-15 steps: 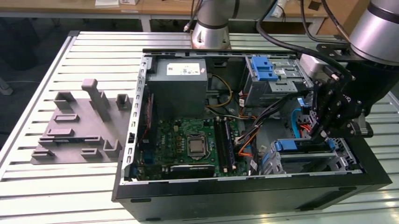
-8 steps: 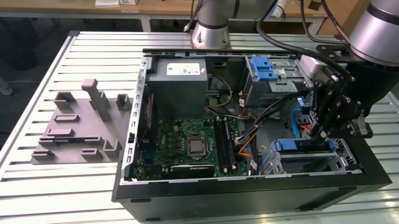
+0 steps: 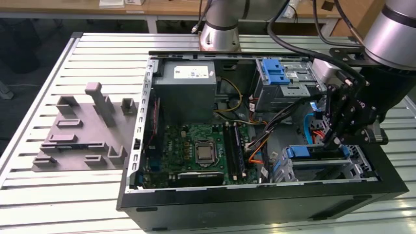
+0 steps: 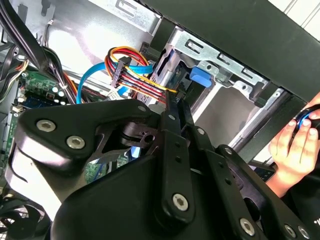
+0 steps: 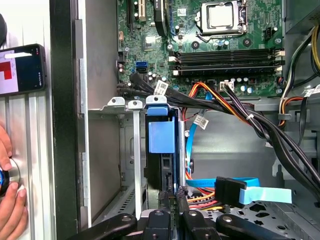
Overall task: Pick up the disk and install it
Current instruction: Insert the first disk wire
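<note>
The disk (image 3: 315, 152) stands on edge in the silver drive cage (image 3: 354, 168) at the case's corner, on the exterior view's right, its blue carrier frame uppermost. My gripper (image 3: 331, 144) reaches down onto it from above. In the first wrist view the disk (image 5: 161, 135) sits in a cage slot, and the gripper (image 5: 173, 195) has its fingers drawn close together on the blue rail at the disk's near end. The second wrist view has the gripper (image 4: 175, 100) at the cage mouth beside the disk's blue tab (image 4: 200, 79).
The open computer case (image 3: 260, 200) holds a motherboard (image 3: 201, 151), a grey power supply (image 3: 188, 90) and another cage with a blue latch (image 3: 276, 75). Loose cables (image 5: 235, 190) run beside the slot. A grey fixture (image 3: 85, 131) lies on the exterior view's left. A person's hand (image 4: 295, 145) rests outside the case.
</note>
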Controlling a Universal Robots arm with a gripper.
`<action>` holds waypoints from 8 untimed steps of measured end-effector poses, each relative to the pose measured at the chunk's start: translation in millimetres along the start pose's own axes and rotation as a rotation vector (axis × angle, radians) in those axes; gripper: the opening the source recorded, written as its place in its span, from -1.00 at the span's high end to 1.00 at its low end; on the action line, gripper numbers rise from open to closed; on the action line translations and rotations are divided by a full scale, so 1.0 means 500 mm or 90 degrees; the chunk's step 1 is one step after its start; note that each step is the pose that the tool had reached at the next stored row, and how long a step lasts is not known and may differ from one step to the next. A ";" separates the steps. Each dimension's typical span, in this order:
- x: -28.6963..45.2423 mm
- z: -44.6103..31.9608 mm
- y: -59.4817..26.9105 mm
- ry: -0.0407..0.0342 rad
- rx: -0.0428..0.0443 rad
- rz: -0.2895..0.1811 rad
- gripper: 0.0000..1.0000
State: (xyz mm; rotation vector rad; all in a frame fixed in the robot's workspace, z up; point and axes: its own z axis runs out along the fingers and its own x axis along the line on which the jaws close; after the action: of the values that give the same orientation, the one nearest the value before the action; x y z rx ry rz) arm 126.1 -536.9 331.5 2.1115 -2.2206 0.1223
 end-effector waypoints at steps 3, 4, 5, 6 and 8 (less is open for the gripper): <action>0.000 0.001 0.000 0.0000 -0.0001 0.000 0.67; 0.000 0.002 0.000 0.0000 -0.0002 0.000 0.67; 0.000 0.003 0.000 0.0000 -0.0003 0.000 0.67; 0.000 0.004 0.000 0.0000 -0.0005 0.000 0.67; -0.001 0.006 -0.001 0.0000 -0.0010 0.000 0.67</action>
State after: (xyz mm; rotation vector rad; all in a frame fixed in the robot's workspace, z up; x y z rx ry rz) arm 126.4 -536.9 328.5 2.1109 -2.2197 0.1205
